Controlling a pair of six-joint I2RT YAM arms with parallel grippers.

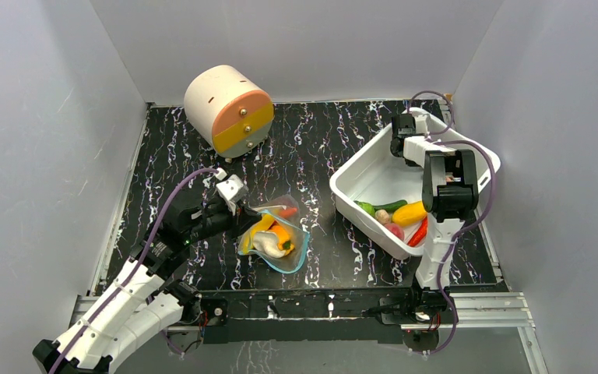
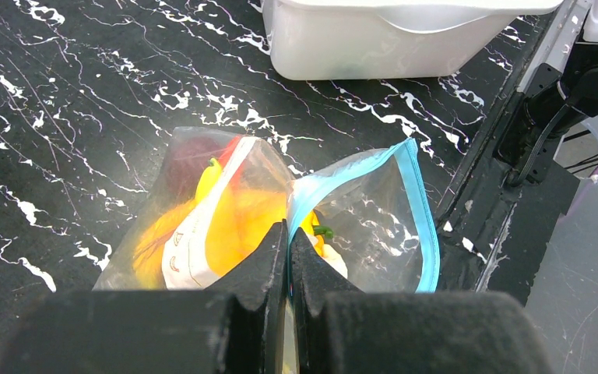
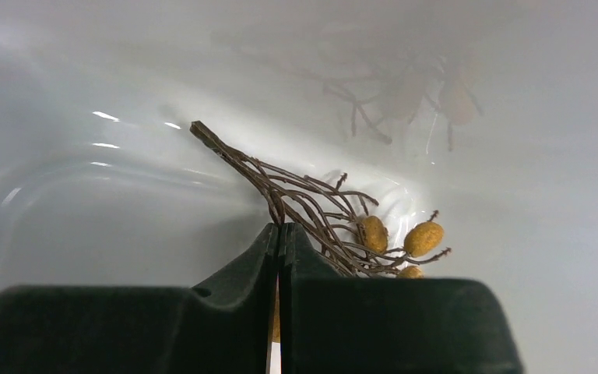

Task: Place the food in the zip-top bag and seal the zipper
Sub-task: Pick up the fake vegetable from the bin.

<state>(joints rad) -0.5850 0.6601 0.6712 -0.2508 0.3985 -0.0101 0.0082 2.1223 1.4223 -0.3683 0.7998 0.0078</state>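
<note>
The clear zip-top bag (image 1: 276, 238) lies on the black marbled table with yellow and orange food inside, and its mouth gapes open. My left gripper (image 2: 289, 234) is shut on the bag's mouth edge, pinching the teal-blue zipper (image 2: 428, 226), which curves round the open mouth. My right gripper (image 3: 279, 228) is down inside the white tub (image 1: 358, 175), shut on a brown twiggy stem (image 3: 311, 195) that carries small yellow-brown berries. More food lies at the tub's near end: a green cucumber (image 1: 381, 207), a yellow piece (image 1: 409, 213) and a red chili (image 1: 418, 234).
A cream cylinder with an orange and yellow face (image 1: 226, 109) lies at the back left. The tub's side wall (image 2: 389, 47) stands just beyond the bag. A metal rail (image 1: 327, 300) runs along the near table edge, and grey walls enclose the table.
</note>
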